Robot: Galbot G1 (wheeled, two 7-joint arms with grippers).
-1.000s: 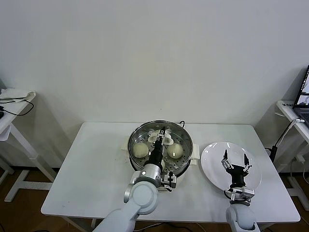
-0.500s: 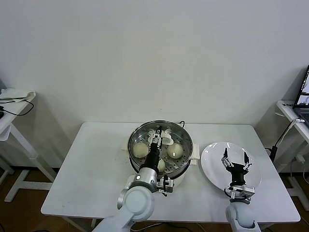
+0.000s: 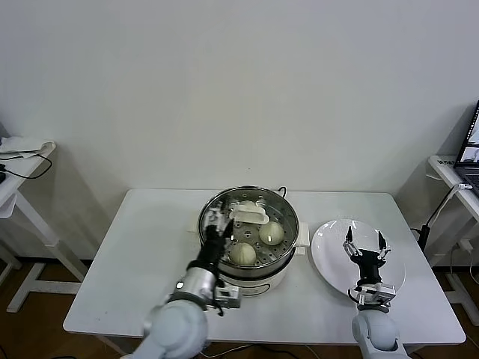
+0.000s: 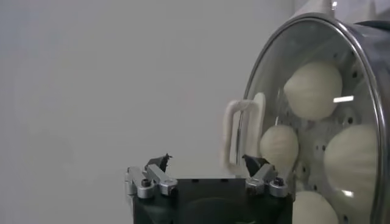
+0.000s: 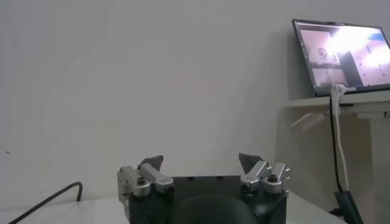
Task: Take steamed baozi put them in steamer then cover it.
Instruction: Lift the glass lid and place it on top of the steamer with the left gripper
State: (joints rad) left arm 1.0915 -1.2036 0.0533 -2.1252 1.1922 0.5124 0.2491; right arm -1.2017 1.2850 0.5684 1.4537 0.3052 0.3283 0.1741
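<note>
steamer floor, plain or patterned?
Patterned: the steamer has shiny steel dotted with round holes under the baozi. Head view shows it best.

A white table is set against a plain pale wall. A flat round white plate is placed on the table's right part, about midway between its front and back edges. A dark cable is seen at the table's back edge, and one is also shown lying on the tabletop in the right wrist view. Further left, a second white stand is seen, with a folded white cloth laid on top and a black wire draped beside it. At the far right, a side table is occupied by an open laptop, its lit screen shown in the right wrist view, with a white cable hung below.
</note>
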